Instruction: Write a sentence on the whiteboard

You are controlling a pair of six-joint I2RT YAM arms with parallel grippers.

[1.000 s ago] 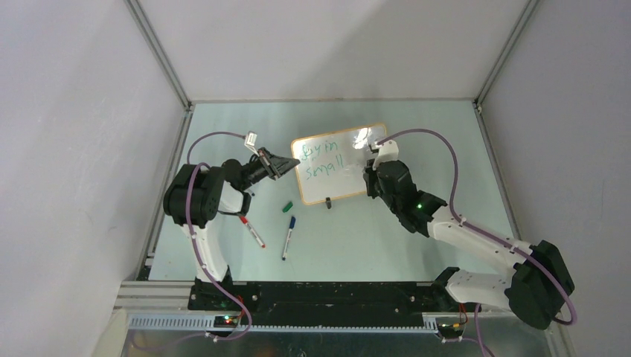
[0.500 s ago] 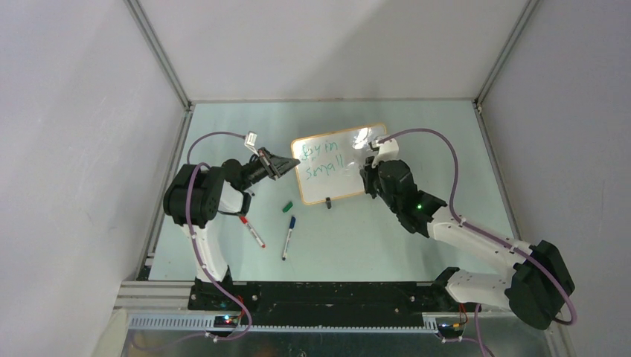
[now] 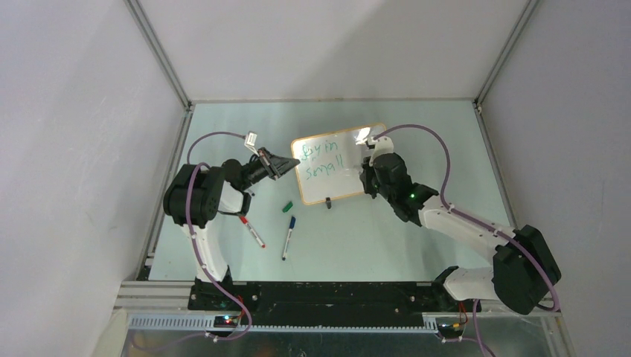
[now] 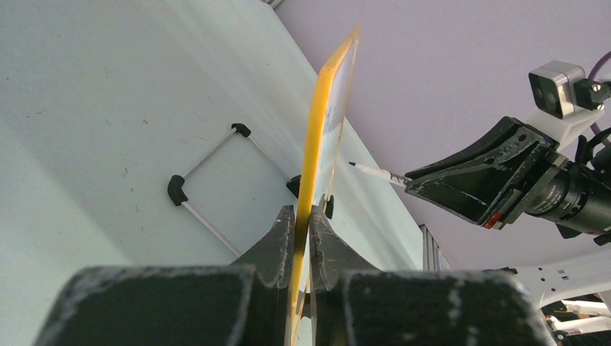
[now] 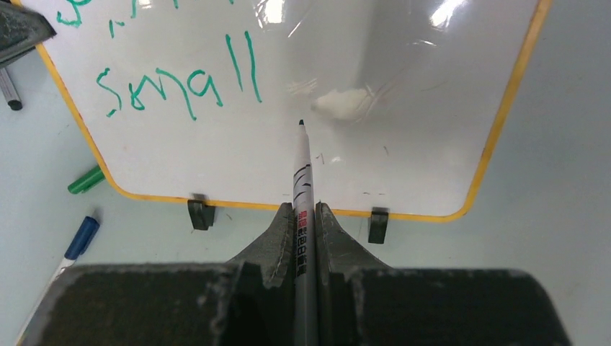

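Note:
The whiteboard (image 3: 348,186) stands tilted at the table's middle, with an orange-tan frame. The sentence (image 3: 321,159) is in green and reads "Joy in" over "small"; "small" also shows in the right wrist view (image 5: 180,83). My left gripper (image 3: 292,165) is shut on the board's left edge, seen edge-on in the left wrist view (image 4: 302,216). My right gripper (image 3: 367,177) is shut on a silver marker (image 5: 301,180). The marker's tip sits a little off the white surface just right of "small".
A red marker (image 3: 251,231), a blue marker (image 3: 288,236) and a green cap (image 3: 287,206) lie on the table in front of the board. Two black clip feet (image 5: 200,214) hold its lower edge. A wire stand (image 4: 209,173) props it from behind.
My right arm has shifted a little left and toward the board, its elbow drawing in. The left arm, the board and the writing are unchanged.

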